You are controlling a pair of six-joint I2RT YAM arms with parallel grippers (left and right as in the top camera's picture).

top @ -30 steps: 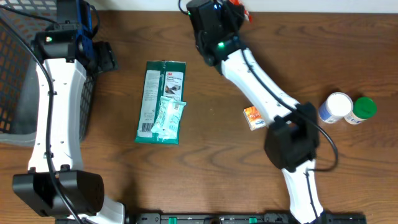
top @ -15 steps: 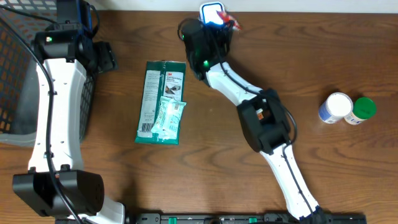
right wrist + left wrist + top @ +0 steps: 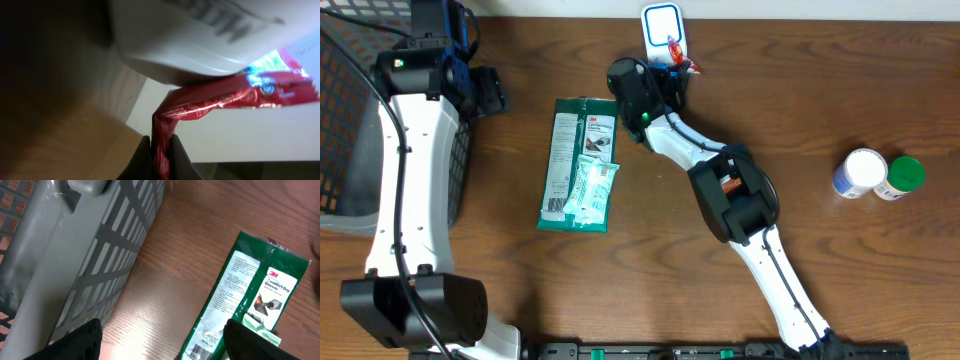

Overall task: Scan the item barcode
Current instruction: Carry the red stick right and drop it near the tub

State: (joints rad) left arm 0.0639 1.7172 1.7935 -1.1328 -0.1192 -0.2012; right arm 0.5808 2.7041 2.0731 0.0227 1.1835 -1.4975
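Observation:
The item is a shiny red packet (image 3: pixel 225 97), pinched by its lower end in my right gripper (image 3: pixel 161 150), which is shut on it. Its upper part lies bent sideways under the white scanner body (image 3: pixel 200 40). Overhead, my right gripper (image 3: pixel 665 68) is at the table's far edge with the red packet (image 3: pixel 688 64) just below the white, blue-framed scanner (image 3: pixel 660 22). My left gripper (image 3: pixel 162 347) hangs open and holds nothing, between the grey basket (image 3: pixel 75 240) and a green glove packet (image 3: pixel 250 295). Overhead, the left gripper (image 3: pixel 488 90) is at the basket's right side.
The green glove packet (image 3: pixel 582 150) lies left of centre with a small pale green packet (image 3: pixel 592 188) on top. A white bottle (image 3: pixel 860 172) and a green-capped bottle (image 3: pixel 902 176) stand at the right. The mesh basket (image 3: pixel 350 150) fills the left edge.
My right arm has swung left and drawn back, uncovering the scanner and leaving the red packet just under it. The left arm has not moved.

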